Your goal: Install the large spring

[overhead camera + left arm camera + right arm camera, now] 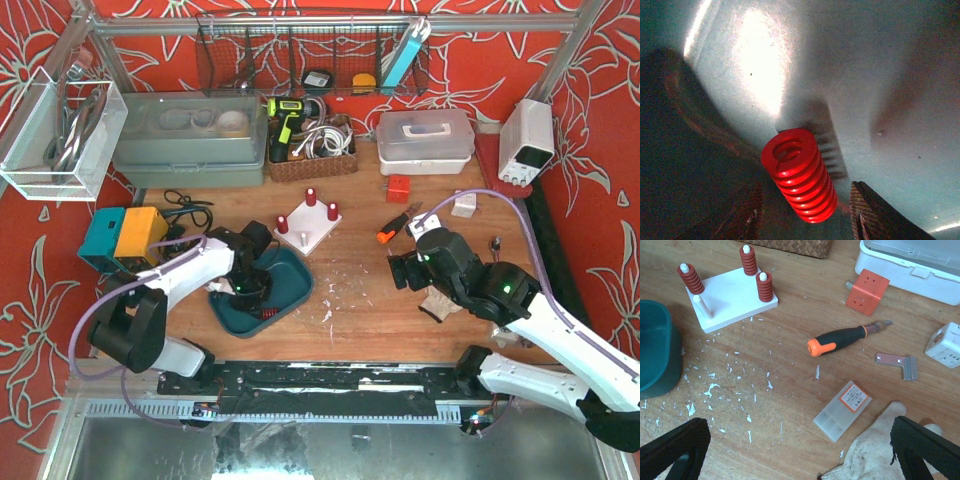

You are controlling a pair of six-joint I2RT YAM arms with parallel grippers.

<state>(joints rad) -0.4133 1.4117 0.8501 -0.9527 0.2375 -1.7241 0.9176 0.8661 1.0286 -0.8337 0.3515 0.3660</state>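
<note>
A large red spring (800, 172) lies on the floor of the teal tray (297, 274). My left gripper (805, 220) reaches down into the tray (865, 75) and straddles the spring with its jaws apart; a gap shows at the right finger (867, 215). From above, the left gripper (247, 285) partly hides the spring. The white peg base (308, 222) stands behind the tray. In the right wrist view the base (732, 295) holds three red springs, and its front peg (701, 306) is bare. My right gripper (800, 450) hangs open and empty over the table, right of centre (405, 270).
Under the right gripper lie a clear plastic case (842, 410) and a white glove (880, 450). An orange-handled screwdriver (840, 339), a metal bracket (897, 364), an orange cube (867, 285) and a white lidded box (425, 140) lie beyond. The large red spring (268, 313) sits in the tray's front.
</note>
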